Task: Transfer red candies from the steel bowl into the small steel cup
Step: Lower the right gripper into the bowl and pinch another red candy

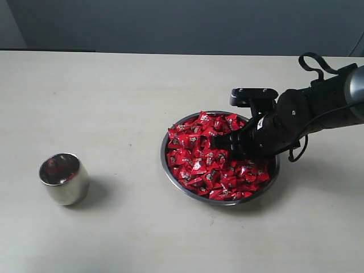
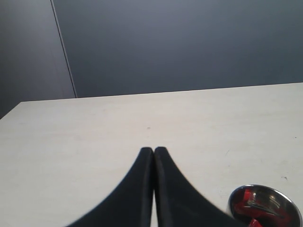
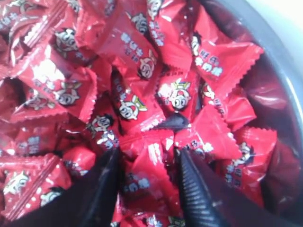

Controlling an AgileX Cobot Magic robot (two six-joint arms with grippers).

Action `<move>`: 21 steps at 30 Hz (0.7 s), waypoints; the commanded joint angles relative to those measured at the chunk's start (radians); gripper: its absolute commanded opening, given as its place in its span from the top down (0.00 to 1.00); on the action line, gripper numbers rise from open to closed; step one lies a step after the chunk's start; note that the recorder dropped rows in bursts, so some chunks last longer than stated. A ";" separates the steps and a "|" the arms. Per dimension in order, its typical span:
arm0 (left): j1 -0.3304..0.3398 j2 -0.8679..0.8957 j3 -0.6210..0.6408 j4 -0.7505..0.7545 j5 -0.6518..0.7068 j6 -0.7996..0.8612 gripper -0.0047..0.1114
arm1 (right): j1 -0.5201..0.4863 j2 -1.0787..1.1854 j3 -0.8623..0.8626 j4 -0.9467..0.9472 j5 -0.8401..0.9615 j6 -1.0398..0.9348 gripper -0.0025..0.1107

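Right jaws — parted among red candies (image 3: 180,99) | steel bowl (image 1: 223,202) | left jaws — together

Place: a robot lab test station, as far as I can judge.
Bench (image 1: 114,91): wide, plain, pale and matte.
Wall (image 1: 170,25): a flat, dark grey-blue backdrop behind the bench.
Props: steel bowl (image 1: 164,162) and small steel cup (image 1: 65,190), standing well apart.
My arm (image 1: 318,102): black, with a looped cable.

The candies (image 1: 210,159) wore glossy, crinkled red wrappers. The bowl (image 1: 187,192) and cup (image 1: 65,185) were polished, mirror-bright metal. The table (image 1: 114,85) looked matt and smooth. The fingers (image 3: 199,194) of the right gripper (image 3: 147,153) were matt black, one ribbed.
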 commanded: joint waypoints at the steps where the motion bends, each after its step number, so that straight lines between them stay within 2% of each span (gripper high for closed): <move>1: 0.001 -0.004 0.004 0.001 -0.006 -0.001 0.96 | -0.001 -0.011 -0.003 0.002 0.012 -0.009 0.62; 17: 0.001 -0.004 0.004 0.001 -0.006 -0.001 0.96 | -0.001 -0.044 -0.003 0.048 0.046 -0.015 0.62; 21: 0.001 -0.004 0.004 0.001 -0.006 -0.001 0.96 | 0.027 -0.044 -0.003 0.048 0.048 -0.015 0.62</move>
